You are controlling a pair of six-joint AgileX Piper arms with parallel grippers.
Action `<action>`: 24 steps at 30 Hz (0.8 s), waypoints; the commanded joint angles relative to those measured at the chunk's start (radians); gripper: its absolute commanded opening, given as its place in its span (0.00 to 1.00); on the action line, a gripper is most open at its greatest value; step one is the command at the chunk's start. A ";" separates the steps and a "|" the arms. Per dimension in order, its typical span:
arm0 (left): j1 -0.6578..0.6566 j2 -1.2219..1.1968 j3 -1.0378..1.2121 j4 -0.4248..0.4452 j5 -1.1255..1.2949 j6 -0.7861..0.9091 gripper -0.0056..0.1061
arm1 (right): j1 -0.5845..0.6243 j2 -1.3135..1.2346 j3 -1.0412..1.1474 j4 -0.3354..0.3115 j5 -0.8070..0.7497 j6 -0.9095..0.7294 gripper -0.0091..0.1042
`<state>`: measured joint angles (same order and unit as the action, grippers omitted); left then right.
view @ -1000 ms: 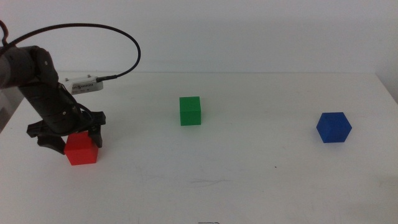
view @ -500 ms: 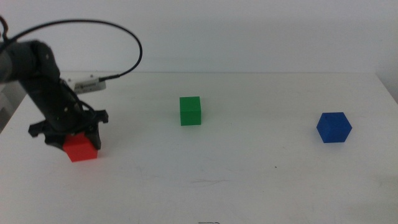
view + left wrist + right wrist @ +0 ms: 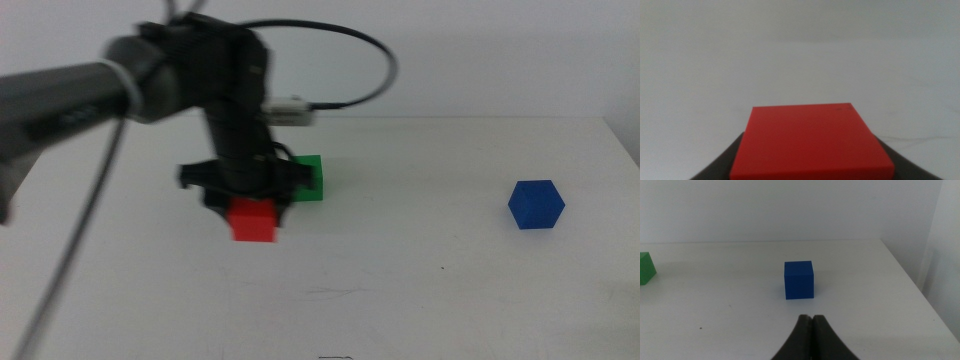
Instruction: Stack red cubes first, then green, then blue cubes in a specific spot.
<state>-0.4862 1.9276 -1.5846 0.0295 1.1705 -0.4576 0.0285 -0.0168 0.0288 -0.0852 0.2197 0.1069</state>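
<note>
My left gripper (image 3: 250, 197) is shut on the red cube (image 3: 254, 221), whose top face fills the left wrist view (image 3: 810, 140) between the dark jaws. The held cube is near the table's middle, just in front and to the left of the green cube (image 3: 314, 181), which the arm partly hides. The blue cube (image 3: 536, 205) sits alone at the far right. My right gripper (image 3: 812, 319) is shut and holds nothing. It hovers a short way from the blue cube (image 3: 799, 280), and the green cube (image 3: 645, 268) shows at the edge of the right wrist view. The right arm is outside the middle view.
The left arm (image 3: 120, 85) reaches in from the left, with its black cable (image 3: 370, 50) looping above it. The white tabletop (image 3: 420, 280) ends at an edge on the right, close beyond the blue cube.
The left gripper has carried the red cube from the table's left side rightwards to just beside the green cube. The green and blue cubes have not moved.
</note>
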 commanded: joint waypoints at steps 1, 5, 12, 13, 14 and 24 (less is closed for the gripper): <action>-0.066 -0.021 -0.057 0.010 -0.004 -0.065 0.04 | -0.002 -0.015 -0.018 -0.009 -0.075 -0.010 0.07; -0.141 0.035 -0.104 0.010 -0.014 -0.111 0.04 | -0.002 -0.015 -0.018 -0.009 -0.075 -0.010 0.07; -0.182 0.104 -0.130 -0.017 -0.068 -0.161 0.04 | -0.002 -0.015 -0.018 -0.009 -0.075 -0.010 0.07; -0.180 0.111 -0.130 -0.029 -0.077 -0.161 0.04 | -0.002 -0.015 -0.018 -0.009 -0.075 -0.010 0.07; -0.180 0.116 -0.130 -0.040 -0.086 -0.160 0.04 | -0.002 -0.015 -0.018 -0.009 -0.075 -0.010 0.07; -0.180 0.138 -0.130 -0.050 -0.126 -0.160 0.04 | -0.002 -0.015 -0.018 -0.009 -0.075 -0.010 0.07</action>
<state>-0.6631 2.1230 -1.6851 -0.0108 1.0612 -0.6073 0.0285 -0.0168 0.0288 -0.0852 0.2197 0.1069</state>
